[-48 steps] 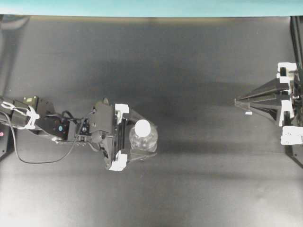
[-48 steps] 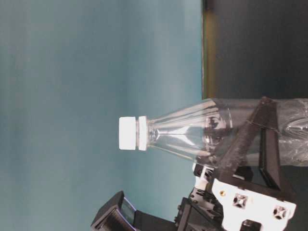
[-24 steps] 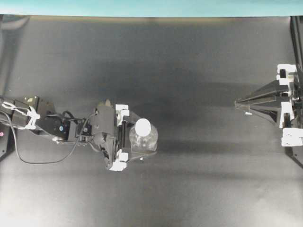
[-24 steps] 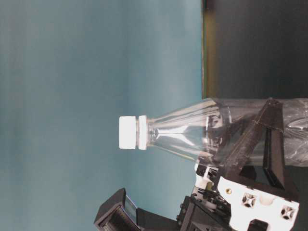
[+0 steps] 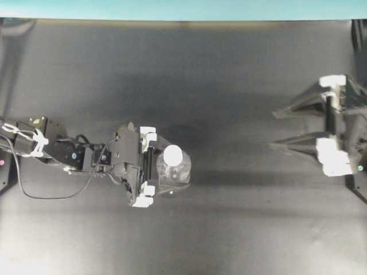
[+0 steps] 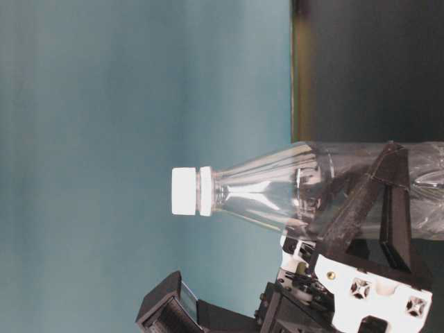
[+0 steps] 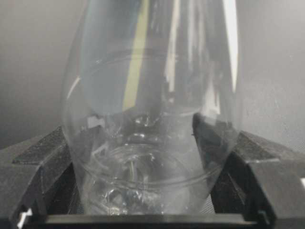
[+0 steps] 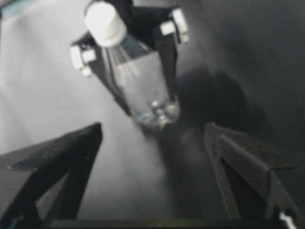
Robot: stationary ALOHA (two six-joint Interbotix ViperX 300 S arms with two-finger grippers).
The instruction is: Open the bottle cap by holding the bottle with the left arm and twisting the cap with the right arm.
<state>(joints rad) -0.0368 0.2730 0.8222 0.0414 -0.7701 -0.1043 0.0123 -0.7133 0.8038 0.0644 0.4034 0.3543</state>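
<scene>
The clear bottle [image 5: 175,171] stands upright on the black table, with its white bottle cap [image 5: 172,154] on top. My left gripper [image 5: 182,168] is shut on the bottle's lower body, one finger on each side. The left wrist view shows the bottle [image 7: 152,119] pressed between both fingers [image 7: 47,152]. The table-level view shows the cap [image 6: 184,191] screwed on the neck. My right gripper [image 5: 273,129] is open and empty, far to the right of the bottle and pointing at it. The right wrist view shows the bottle [image 8: 145,83] and cap [image 8: 105,24] well ahead of that gripper [image 8: 153,126].
A loose black cable [image 5: 34,195] loops beside the left arm near the table's left edge. The teal wall [image 5: 183,8] borders the far side of the table. Bare black table [image 5: 229,172] lies between the two grippers.
My right gripper has opened wide from shut and has shifted a little to the left. My left gripper and the bottle have stayed in place.
</scene>
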